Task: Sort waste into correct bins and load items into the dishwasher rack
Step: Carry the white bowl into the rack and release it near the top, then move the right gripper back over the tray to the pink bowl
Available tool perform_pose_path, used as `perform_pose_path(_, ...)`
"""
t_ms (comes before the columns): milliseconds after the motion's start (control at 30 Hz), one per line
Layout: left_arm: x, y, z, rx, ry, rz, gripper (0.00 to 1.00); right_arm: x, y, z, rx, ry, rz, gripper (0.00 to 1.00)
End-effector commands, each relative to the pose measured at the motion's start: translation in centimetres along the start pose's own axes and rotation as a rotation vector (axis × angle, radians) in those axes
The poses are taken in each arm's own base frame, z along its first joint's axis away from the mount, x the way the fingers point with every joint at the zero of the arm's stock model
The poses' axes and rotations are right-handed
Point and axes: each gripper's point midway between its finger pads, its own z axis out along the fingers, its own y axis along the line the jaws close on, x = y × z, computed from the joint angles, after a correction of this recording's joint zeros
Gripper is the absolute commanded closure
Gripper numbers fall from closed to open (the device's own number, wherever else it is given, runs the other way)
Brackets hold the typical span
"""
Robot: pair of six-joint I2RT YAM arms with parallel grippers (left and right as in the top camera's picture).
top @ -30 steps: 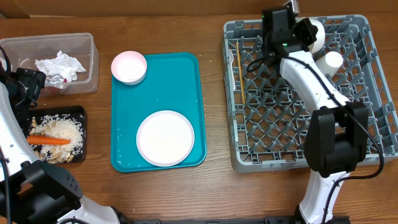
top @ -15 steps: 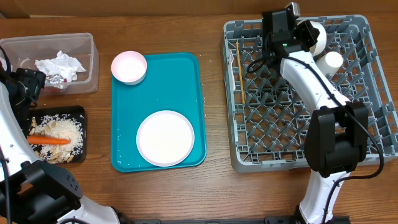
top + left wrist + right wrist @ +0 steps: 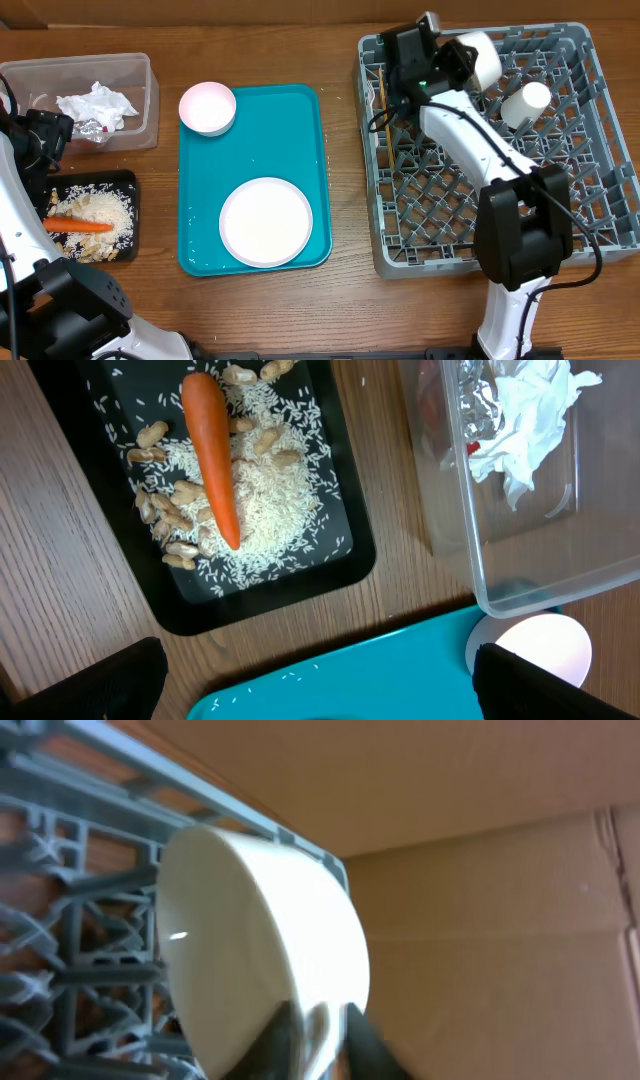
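Right claw (image 3: 453, 63) shifted left; pegs (image 3: 70, 970) crowd bowl (image 3: 260, 940)

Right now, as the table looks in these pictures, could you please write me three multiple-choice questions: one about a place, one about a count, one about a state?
1. Where does the carrot lie?
A. in the clear tub
B. on the rice in the black tray
C. on the teal tray

2. How many white dishes are in the grey rack?
A. none
B. two
C. four

3. How is the left claw?
A. open, holding nothing
B. shut on the carrot
C. shut on a napkin

Answers:
1 B: the left wrist view shows it lying across the rice.
2 B: a bowl and a cup are among the pegs.
3 A: its fingers stand far apart and grip nothing.
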Motion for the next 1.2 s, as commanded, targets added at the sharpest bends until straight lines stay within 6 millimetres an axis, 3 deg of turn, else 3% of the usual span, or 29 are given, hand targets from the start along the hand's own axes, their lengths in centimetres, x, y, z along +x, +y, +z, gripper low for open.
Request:
perform_pose_path(0,-0.1,0.1,0.0,-0.01,-0.009,-0.011,0.0,-0.7,0.8,-1.4,0.001,-0.026,0.092,0.59)
perform_pose_path(133,-0.1,0.1,0.0,-0.01,-0.009,-0.011,0.0,-1.2,1.3,-2.5,-0.01,-0.044,0.167,0.51)
perform_pose_path(233,-0.1,0.1,0.0,-0.01,-0.009,-0.011,0.0,-1.3,1.9,-3.6,-0.082,-0.056,0.263,0.36)
perform_pose_path(300,-0.1,0.1,0.0,-0.01,-0.009,-0.011,0.0,-1.3,3.3,-4.8,-0.261,-0.053,0.304,0.26)
perform_pose_path(400,-0.1,0.1,0.0,-0.01,-0.009,-0.012,0.0,-1.8,5.0,-7.6,-0.573,-0.037,0.364,0.2)
perform_pose_path(467,-0.1,0.1,0.0,-0.01,-0.009,-0.011,0.0,-2.5,5.0,-10.1,-0.767,-0.046,0.391,0.18)
perform_pose_path(600,-0.1,0.1,0.0,-0.01,-0.009,-0.011,0.0,-4.6,2.9,-15.6,-1.045,-0.106,0.467,0.12)
perform_pose_path(633,-0.1,0.1,0.0,-0.01,-0.009,-0.011,0.0,-5.2,2.5,-17.3,-1.125,-0.131,0.478,0.05)
perform_pose_path(667,-0.1,0.1,0.0,-0.01,-0.009,-0.011,0.0,-6.4,1.8,-21.6,-1.317,-0.203,0.476,0.0)
perform_pose_path(800,-0.1,0.1,0.0,-0.01,-0.009,-0.011,0.0,-8.8,0.8,-28.5,-1.639,-0.39,0.447,0.0)
perform_pose_path(867,-0.1,0.1,0.0,-0.01,-0.009,-0.011,0.0,-9.9,1.0,-29.8,-1.693,-0.452,0.455,0.0)
perform_pose_path(1000,-0.1,0.1,0.0,-0.01,-0.009,-0.012,0.0,-12.8,3.6,-28.7,-1.62,-0.376,0.632,0.0)
perform_pose_path(1167,-0.1,0.1,0.0,-0.009,-0.009,-0.012,0.0,-14.7,10.4,-29.7,-1.564,-0.383,0.598,0.02)
